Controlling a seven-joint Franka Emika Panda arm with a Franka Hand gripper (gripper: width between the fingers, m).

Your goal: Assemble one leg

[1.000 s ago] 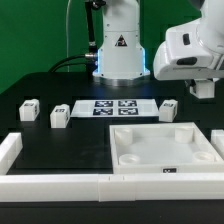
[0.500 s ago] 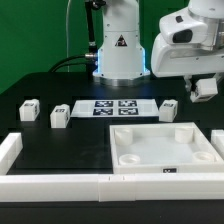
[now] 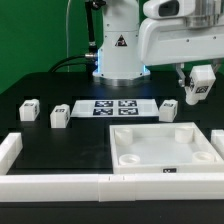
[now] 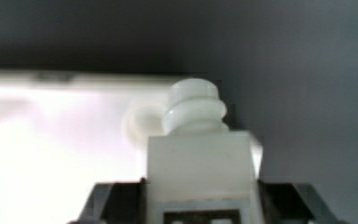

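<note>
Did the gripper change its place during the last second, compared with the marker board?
Yes. The gripper, shut on the leg, moved nearer to the exterior view's camera, while the marker board stayed fixed.

Robotics lab: marker board [image 3: 112, 107], green backdrop [image 3: 30, 40].

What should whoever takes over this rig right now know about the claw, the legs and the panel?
The claw is shut on the held leg, in the air at the exterior view's right, above the table.
Three spare legs lie on the table: two at that view's left, one just right of the marker board.
The square panel lies nearer the camera, its corner holes empty.
Done: one leg grasped. Left: fit it into the panel.
</note>
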